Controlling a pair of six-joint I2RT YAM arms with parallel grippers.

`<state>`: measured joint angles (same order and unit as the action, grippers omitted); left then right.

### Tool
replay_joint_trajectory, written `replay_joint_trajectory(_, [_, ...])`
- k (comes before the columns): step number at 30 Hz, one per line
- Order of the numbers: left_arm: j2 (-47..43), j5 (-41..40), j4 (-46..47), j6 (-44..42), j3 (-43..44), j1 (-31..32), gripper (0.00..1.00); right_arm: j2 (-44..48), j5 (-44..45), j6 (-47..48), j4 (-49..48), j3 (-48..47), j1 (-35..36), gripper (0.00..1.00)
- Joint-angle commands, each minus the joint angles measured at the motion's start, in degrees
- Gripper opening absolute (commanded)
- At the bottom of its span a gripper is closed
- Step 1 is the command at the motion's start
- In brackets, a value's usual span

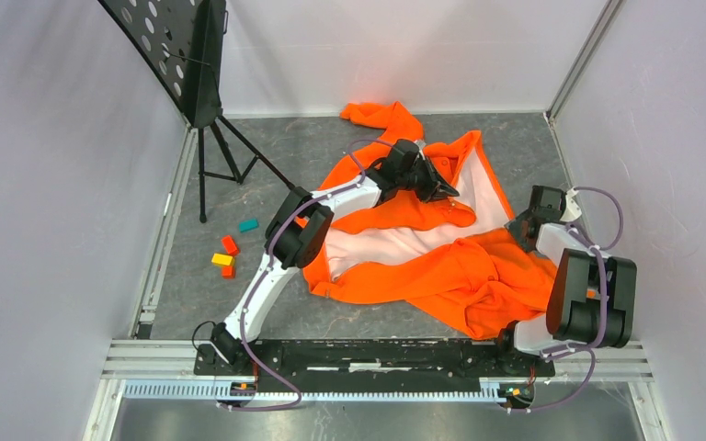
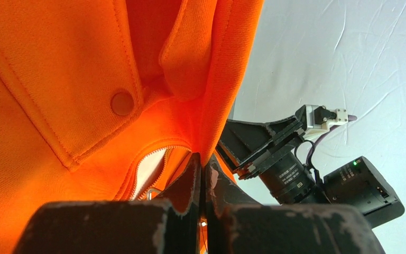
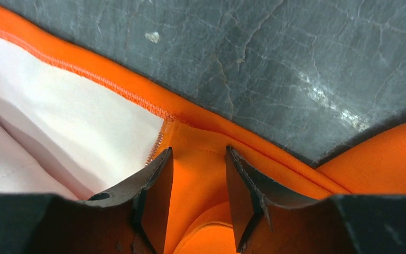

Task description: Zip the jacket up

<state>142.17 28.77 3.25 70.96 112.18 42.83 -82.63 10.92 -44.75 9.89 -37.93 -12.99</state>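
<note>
We list, nearest first: right gripper (image 3: 198,152), jaws half apart, astride the orange hem of the jacket (image 1: 441,276). The jacket lies spread on the grey table (image 1: 331,312), pale lining (image 1: 395,241) upward. Farther, left gripper (image 2: 202,161), pinched closed on the jacket's front edge. Coloured blocks (image 1: 230,246) well left; black perforated stand (image 1: 198,64), far-left corner.

Music stand (image 1: 198,92), blocks (image 1: 230,244) left of jacket (image 1: 441,276).

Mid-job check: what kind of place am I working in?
Likely a lab robot cell: pale walls box in the grey tabletop, an aluminium rail runs along the near edge, and a perforated black stand stands far left.
</note>
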Motion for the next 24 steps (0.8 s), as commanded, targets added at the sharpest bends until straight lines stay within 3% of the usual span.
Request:
replay_joint_trajectory(1, [0.37,1.46,1.76,2.04,2.12,-0.11,0.02,-3.30,2.34,-4.34,-0.67,-2.08,0.14,0.46])
replay_joint_trajectory(9, [-0.87,-1.19,-2.11,-1.47,2.56,-0.14,0.02,-6.19,4.05,-1.75,-1.97,-2.37,1.00,0.36])
replay_joint_trajectory(18, [-1.19,-2.21,-2.95,-1.85,2.43,-0.03,0.02,0.93,6.12,13.05,-9.44,-1.36,2.38,0.00])
replay_joint_trajectory(24, [-1.98,-3.67,-6.08,-1.91,2.78,-0.03,0.02,7.98,7.07,26.86,-11.93,-2.56,6.37,0.00])
